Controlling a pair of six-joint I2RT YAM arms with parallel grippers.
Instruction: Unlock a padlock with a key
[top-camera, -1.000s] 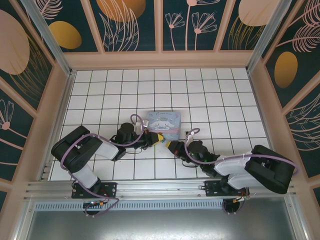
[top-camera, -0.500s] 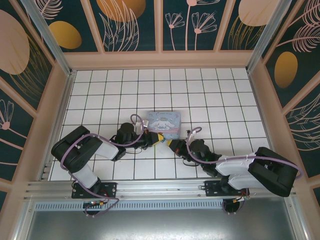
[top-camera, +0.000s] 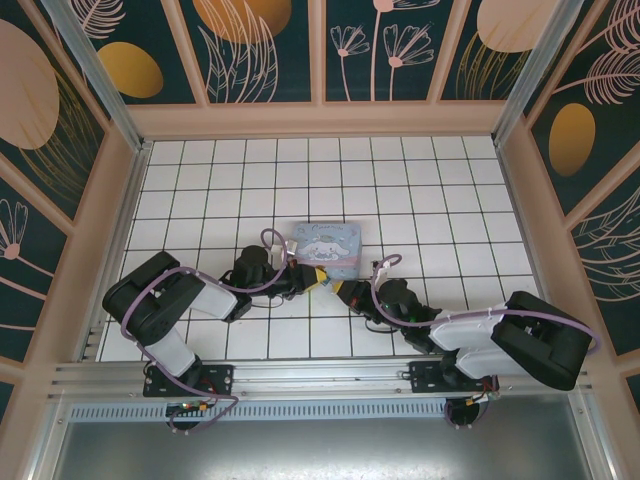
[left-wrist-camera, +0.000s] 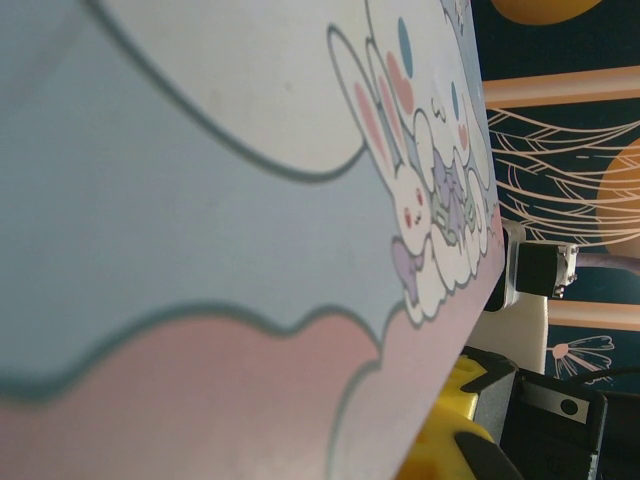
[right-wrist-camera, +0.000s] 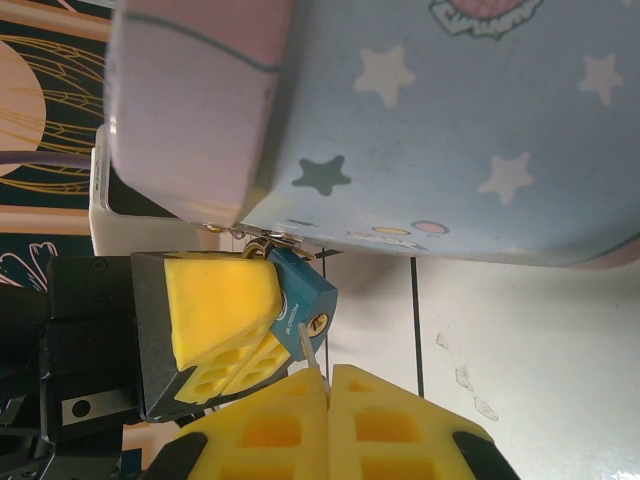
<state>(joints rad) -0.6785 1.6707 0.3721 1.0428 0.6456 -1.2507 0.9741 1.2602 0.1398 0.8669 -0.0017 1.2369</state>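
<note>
- Right gripper (right-wrist-camera: 327, 385): the jaws are closed, and the two yellow pads meet with no gap between them. The key (right-wrist-camera: 311, 352) is pinched at the seam of the pads.
- The key: a thin pale sliver that sticks straight out beyond the right fingertips. Its far end touches the padlock's end face, just beside the round brass keyhole (right-wrist-camera: 319, 322). How far it has entered cannot be told.
- Left gripper (right-wrist-camera: 277, 338): the jaws are narrow and clamped on the padlock (right-wrist-camera: 300, 300). In the right wrist view its yellow fingers come in from the side, at an angle to the right jaws.
- The padlock: a small dark-blue body at the tips of the left jaws, directly ahead of the right jaws. It is tilted, with the keyhole end turned toward the right fingertips.
- Shackle (right-wrist-camera: 262, 244): it leaves the end of the padlock body away from the right jaws and reaches the metal fitting (right-wrist-camera: 232, 233) on the edge of the box. It is too small to tell whether it is latched.
- Box (right-wrist-camera: 450, 130): pastel blue with stars and pink corners. It lies beyond both sets of jaws, with the padlock between it and the right fingertips.
- Left wrist view: the cartoon-printed face of the box lies close in front of the left jaws.
- Top external view: the two grippers meet tip to tip at the near edge of the box, on the white tiled table (top-camera: 400, 190).
</note>
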